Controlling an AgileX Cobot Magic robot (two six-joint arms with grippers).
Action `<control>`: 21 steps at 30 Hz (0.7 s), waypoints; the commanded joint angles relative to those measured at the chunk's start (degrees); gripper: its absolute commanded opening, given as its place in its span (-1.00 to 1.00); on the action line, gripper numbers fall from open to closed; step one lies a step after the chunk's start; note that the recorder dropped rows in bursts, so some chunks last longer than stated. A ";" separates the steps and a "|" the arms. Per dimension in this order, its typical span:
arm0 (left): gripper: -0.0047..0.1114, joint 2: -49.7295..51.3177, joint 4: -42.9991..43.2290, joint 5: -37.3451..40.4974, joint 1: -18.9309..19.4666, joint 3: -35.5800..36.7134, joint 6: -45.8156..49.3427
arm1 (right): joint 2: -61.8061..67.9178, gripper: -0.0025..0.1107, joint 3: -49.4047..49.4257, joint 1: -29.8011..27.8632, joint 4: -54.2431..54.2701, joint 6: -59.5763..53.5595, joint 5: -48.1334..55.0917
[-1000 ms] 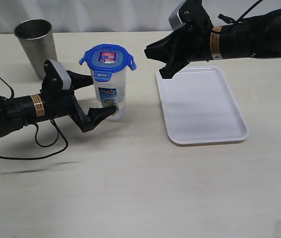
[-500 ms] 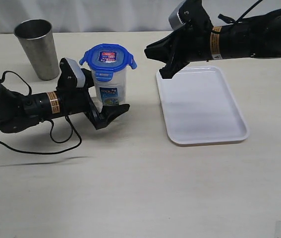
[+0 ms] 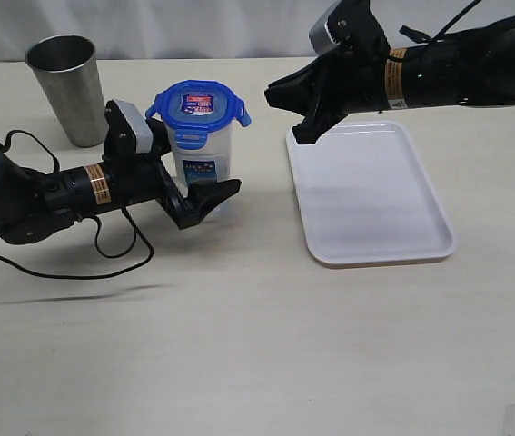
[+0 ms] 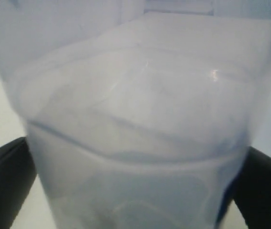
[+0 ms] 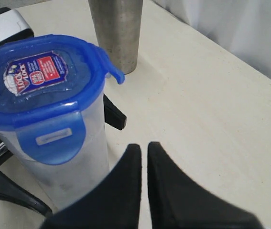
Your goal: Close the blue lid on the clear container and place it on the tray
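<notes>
The clear container (image 3: 204,168) stands upright left of the tray (image 3: 375,200), which is white and holds nothing. The blue lid (image 3: 197,104) sits on top of it, its front flap folded down and its side flaps sticking out. My left gripper (image 3: 201,174) is open, low on the table, with one finger on each side of the container's lower body. The container (image 4: 135,119) fills the left wrist view between the two black fingers (image 4: 6,186). My right gripper (image 3: 280,94) is shut and holds nothing. It hovers above the tray's far left corner, right of the lid (image 5: 39,76).
A tapered steel cup (image 3: 66,86) stands at the back left, behind my left arm. A black cable (image 3: 103,263) loops on the table beside that arm. A pale curtain closes off the far edge.
My left gripper has slid right along the table until its open fingers straddle the container. The right arm, the container and the lid have not moved.
</notes>
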 commanded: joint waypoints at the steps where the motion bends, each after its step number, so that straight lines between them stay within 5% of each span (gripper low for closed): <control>1: 0.89 0.09 -0.95 -0.93 -0.43 -0.30 -0.98 | -0.31 -0.88 -0.22 -0.27 -0.17 0.19 0.25; 21: 0.89 0.09 -2.64 -0.93 -0.43 -0.30 -0.97 | -0.31 -0.88 -0.22 -0.27 -0.17 0.19 0.25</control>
